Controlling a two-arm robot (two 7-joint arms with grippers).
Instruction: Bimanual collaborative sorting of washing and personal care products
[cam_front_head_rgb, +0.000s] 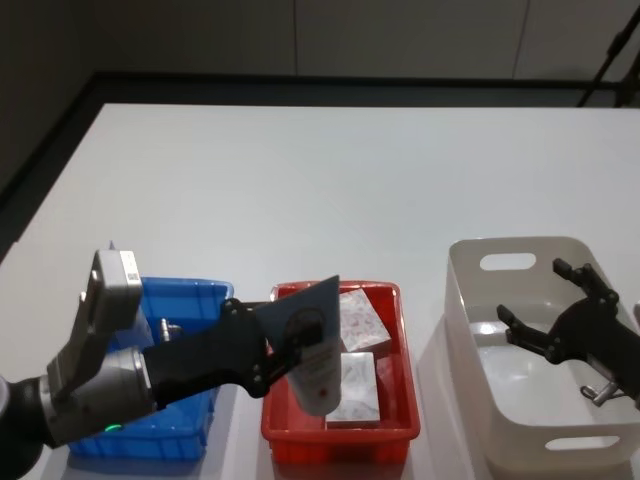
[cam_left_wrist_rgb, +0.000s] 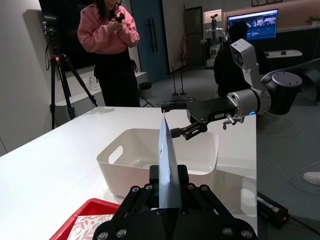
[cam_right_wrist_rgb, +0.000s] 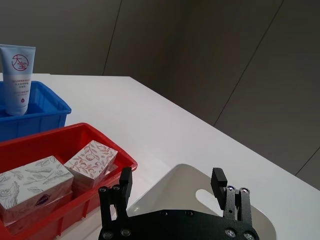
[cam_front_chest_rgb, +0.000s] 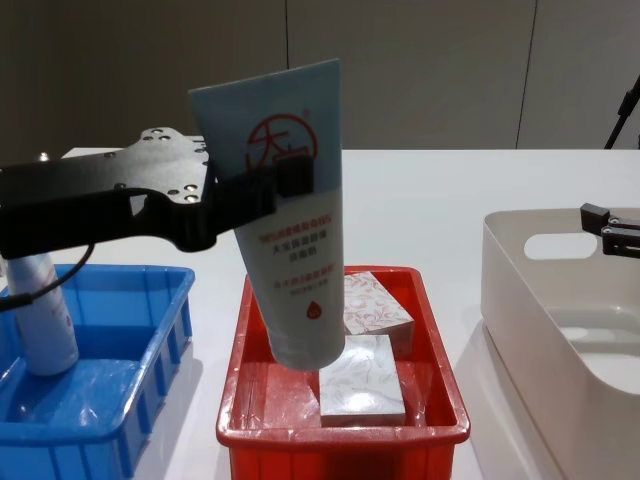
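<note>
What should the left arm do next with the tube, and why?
Probably hold the pale-blue tube still for the right gripper to come and take it: the red bin beneath holds boxes, and the right gripper is open, apart.

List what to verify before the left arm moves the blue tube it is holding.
1. Grip: left gripper shut on the upper part of the pale-blue tube. Ok.
2. Tube attitude: crimped end up, cap down, slightly tilted. Ok.
3. Cap clear of the patterned boxes in the red bin: cannot tell.
4. Right gripper: open, above the white basket. Ok.
5. Second tube: standing in the blue bin, off to the left of the held tube. Ok.
</note>
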